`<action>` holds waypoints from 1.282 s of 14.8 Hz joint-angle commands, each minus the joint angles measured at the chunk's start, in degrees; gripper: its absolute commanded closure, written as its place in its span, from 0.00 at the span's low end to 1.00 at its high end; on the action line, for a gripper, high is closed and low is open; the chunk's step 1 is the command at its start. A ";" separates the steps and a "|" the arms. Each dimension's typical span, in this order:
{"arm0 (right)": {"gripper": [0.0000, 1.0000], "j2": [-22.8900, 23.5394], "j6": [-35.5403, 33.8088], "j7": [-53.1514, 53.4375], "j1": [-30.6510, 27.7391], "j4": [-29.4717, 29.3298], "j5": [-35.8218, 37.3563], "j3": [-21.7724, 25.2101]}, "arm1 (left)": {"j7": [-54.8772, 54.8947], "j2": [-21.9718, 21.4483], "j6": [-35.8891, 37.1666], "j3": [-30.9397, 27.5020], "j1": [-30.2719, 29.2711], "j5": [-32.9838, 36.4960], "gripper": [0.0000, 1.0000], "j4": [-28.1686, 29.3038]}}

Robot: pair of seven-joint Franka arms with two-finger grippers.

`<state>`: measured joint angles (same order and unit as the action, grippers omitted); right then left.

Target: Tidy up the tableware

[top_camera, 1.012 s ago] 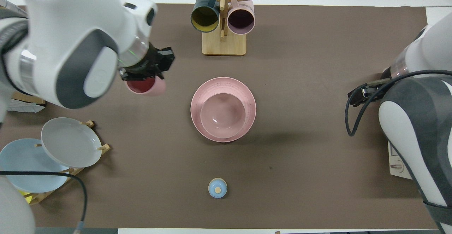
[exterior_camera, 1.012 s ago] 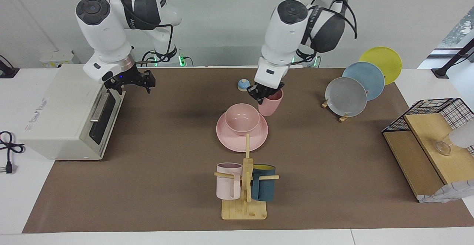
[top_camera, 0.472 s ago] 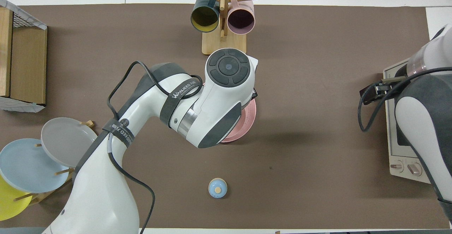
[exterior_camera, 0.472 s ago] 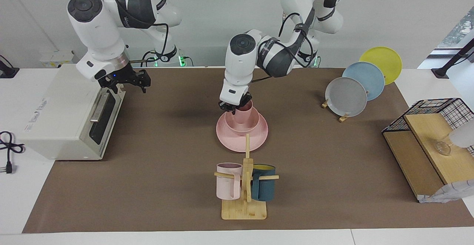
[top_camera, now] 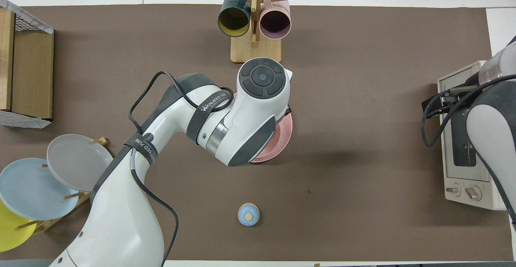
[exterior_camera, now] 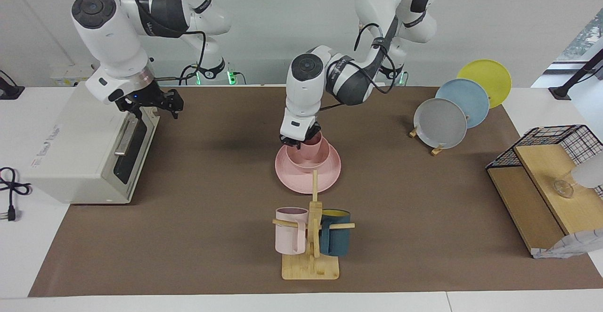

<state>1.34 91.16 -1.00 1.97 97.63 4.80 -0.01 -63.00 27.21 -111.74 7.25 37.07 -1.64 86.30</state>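
Pink cup (exterior_camera: 314, 145) sits in bowl (exterior_camera: 308, 156) on plate (exterior_camera: 308, 173), mid-desk. Left gripper (exterior_camera: 297, 141) fingers pinch its rim. Looks light, rigid, chippable; rim grip suits. Right gripper (exterior_camera: 150, 104) waits over toaster oven (exterior_camera: 80, 147), fingers spread.

Legible text: "WANJEED", white lettering on a dark strap (top_camera: 208, 105) wrapped around the left arm (top_camera: 169, 138). No other markings readable.
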 commanded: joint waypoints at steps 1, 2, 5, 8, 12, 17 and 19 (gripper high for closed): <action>0.00 -0.99 0.33 -1.46 -0.66 0.81 -1.37 -0.35 | -0.99 -0.94 -2.69 -0.75 0.73 1.11 1.00 2.82; 0.00 -1.08 -0.19 -1.46 -0.57 0.72 -1.28 -0.34 | -0.90 -0.94 -2.78 -0.75 0.81 1.11 1.00 2.99; 0.00 -0.73 -0.29 -1.46 -0.57 -0.85 -0.58 -0.17 | 0.68 -0.94 -3.13 -0.75 0.64 1.20 0.06 3.17; 0.00 -0.46 -3.79 -1.46 -0.65 -3.66 -1.28 0.71 | 0.95 -1.46 -2.43 -1.10 0.29 1.20 0.00 2.64; 0.00 -0.73 -3.71 -1.28 -0.83 -3.14 -1.63 1.59 | 7.08 -8.74 5.19 -1.27 -4.88 1.11 0.00 2.29; 0.00 -0.90 -3.19 -0.76 -1.01 -3.76 -4.89 3.35 | 21.12 -19.55 13.98 -1.36 -17.53 1.02 0.00 2.38; 0.00 -0.99 -3.71 -0.67 -0.74 -3.76 -4.88 3.26 | 32.27 -22.89 18.99 -1.36 -22.89 0.93 0.00 2.47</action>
<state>1.07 88.30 -1.00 1.83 93.83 1.32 3.63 -38.86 8.06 -96.13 5.29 18.45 -1.29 86.66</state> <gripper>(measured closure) 0.000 0.000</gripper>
